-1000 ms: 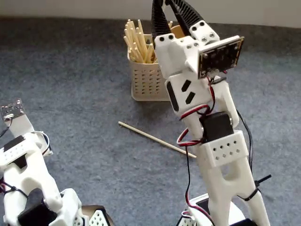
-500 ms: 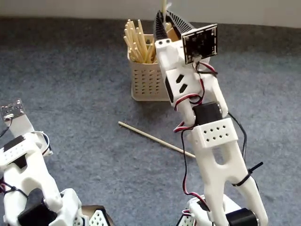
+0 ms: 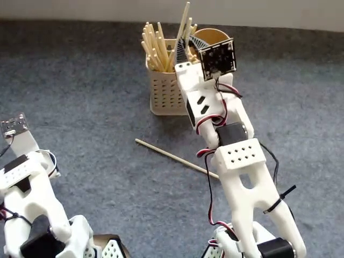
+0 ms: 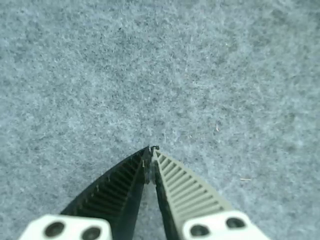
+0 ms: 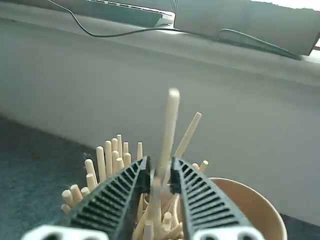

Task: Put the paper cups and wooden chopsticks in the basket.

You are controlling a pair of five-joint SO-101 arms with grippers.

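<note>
Basket [image 3: 166,94] upright, chopsticks [image 3: 155,49], paper cup [image 3: 209,36] inside; one chopstick [image 3: 185,16] standing between opening jaws; stray chopstick [image 3: 172,157] flat beside

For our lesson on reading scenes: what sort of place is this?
Probably an indoor robotics workbench or lab: a grey felt-like mat under the right arm, a plain pale wall behind, and a cable running above it.

The right arm [image 3: 236,156] covers part of the basket [image 3: 165,97] and paper cup [image 3: 212,35]. The loose chopstick [image 3: 172,157] ends behind it.
</note>
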